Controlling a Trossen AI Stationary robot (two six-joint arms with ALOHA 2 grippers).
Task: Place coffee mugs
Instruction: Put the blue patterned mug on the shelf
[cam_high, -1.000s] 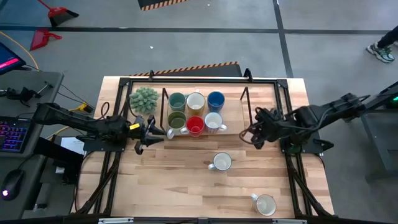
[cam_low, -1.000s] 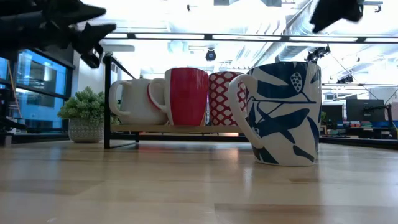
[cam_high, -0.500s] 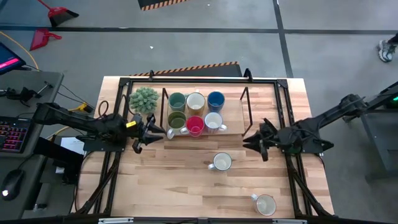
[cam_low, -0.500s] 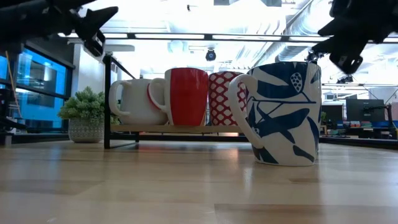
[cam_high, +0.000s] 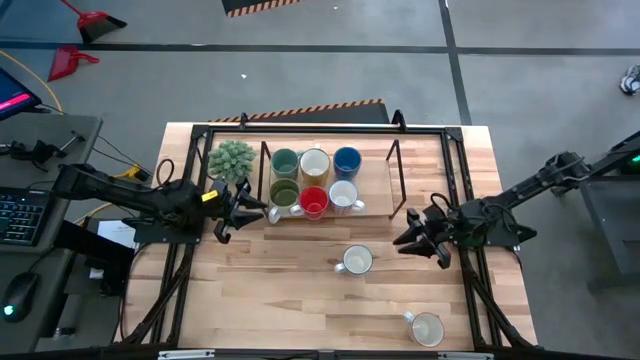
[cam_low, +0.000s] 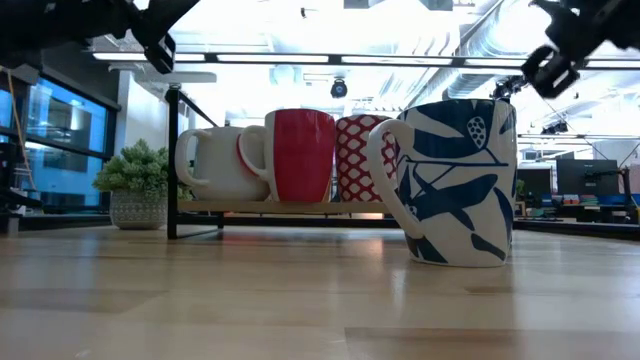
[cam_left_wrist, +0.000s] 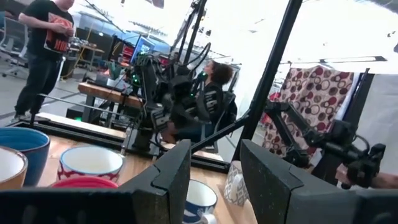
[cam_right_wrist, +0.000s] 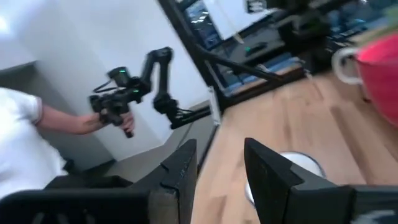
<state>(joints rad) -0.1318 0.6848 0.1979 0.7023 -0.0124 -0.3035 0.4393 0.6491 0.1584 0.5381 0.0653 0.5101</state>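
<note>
From my station, nearest the table's front edge I see a white mug (cam_high: 427, 328) standing alone toward the right, and farther in, near the middle, the white mug with blue leaf print (cam_high: 355, 261), upright on the wood with its handle to the left. My right gripper (cam_high: 409, 240) hangs above the table just right of that mug, apart from it, the arm stretched in low from the right edge and the fingers pointing left; its wrist view shows the fingers (cam_right_wrist: 267, 168) parted with nothing between them. My left gripper (cam_high: 242, 208) reaches in from the left side, level with the front row of the rack (cam_high: 375, 205), its tips just beside the olive mug at the rack's corner; the fingers (cam_left_wrist: 177, 168) stand apart and empty. On the rack sit the olive mug (cam_high: 285, 191), red mug (cam_high: 314, 200), a white mug (cam_high: 343, 193), and behind them teal (cam_high: 284, 162), cream (cam_high: 315, 163) and blue (cam_high: 347, 160). The potted plant (cam_high: 231, 160) stands left of the rack.
</note>
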